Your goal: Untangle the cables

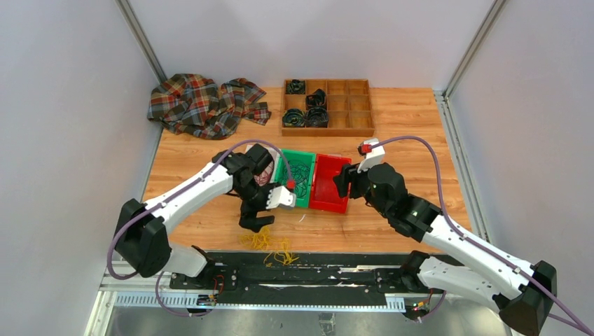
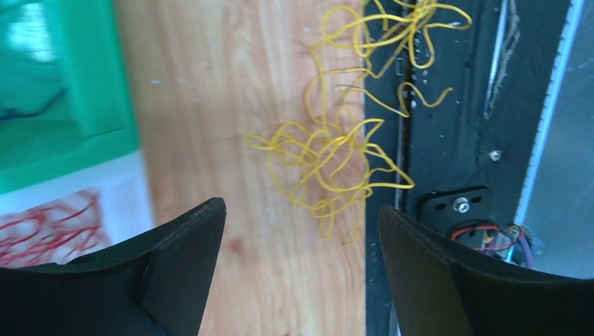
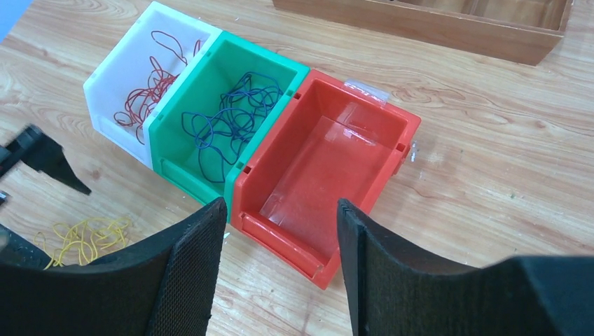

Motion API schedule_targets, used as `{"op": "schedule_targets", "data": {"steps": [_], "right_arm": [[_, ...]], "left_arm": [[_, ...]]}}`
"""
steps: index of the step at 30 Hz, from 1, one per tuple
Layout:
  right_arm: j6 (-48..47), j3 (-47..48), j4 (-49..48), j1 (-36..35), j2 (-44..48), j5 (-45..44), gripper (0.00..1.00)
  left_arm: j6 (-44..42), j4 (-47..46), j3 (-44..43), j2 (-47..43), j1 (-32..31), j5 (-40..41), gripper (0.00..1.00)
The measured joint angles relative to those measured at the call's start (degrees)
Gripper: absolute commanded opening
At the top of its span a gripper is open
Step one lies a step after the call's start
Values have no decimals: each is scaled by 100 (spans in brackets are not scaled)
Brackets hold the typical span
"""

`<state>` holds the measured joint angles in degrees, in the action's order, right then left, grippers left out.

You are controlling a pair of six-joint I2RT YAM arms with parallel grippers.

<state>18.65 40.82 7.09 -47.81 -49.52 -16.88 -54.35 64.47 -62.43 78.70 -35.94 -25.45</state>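
Yellow cables (image 2: 328, 152) lie tangled, apart from red cables (image 3: 148, 94) and blue cables (image 3: 225, 122).

The white bin (image 3: 115, 126), green bin (image 3: 259, 66) and red bin (image 3: 378, 129) stand touching in a row in the middle of the table (image 1: 406, 112), blocking any low pass there. The wooden tray (image 1: 328, 131) lines the far edge and the plaid cloth (image 1: 203, 105) fills the far left corner. Right of the red bin only the right hand (image 3: 281, 206), fingers spread, intrudes. At the near edge, yellow cables (image 2: 326, 157) spill onto the black rail (image 1: 315, 273) beneath the spread left hand (image 2: 301, 210)

The left claw (image 2: 301, 210) stands wide apart and empty. Beyond it, tangled yellow cables (image 2: 329, 157) lie on the wooden worktop (image 2: 210, 84), partly over a black rail (image 2: 455, 91).
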Motion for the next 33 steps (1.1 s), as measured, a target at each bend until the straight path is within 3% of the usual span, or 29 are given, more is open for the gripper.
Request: {"op": "schedule_targets", "data": {"steps": [7, 13, 20, 28, 33], "right_arm": [[66, 0, -2, 0, -66, 105, 56], [140, -2, 0, 0, -66, 146, 52], [173, -61, 2, 0, -17, 144, 41], [192, -59, -4, 0, 4, 173, 33], [203, -59, -170, -26, 7, 411, 47]], "left_arm": [[-96, -297, 330, 699, 2, -398, 70], [-188, -811, 374, 1235, 2, -448, 38], [-321, -907, 699, 1224, 0, -409, 3], [68, -597, -4, 431, 2, -313, 1], [466, -289, -841, -310, 2, -254, 1]]}}
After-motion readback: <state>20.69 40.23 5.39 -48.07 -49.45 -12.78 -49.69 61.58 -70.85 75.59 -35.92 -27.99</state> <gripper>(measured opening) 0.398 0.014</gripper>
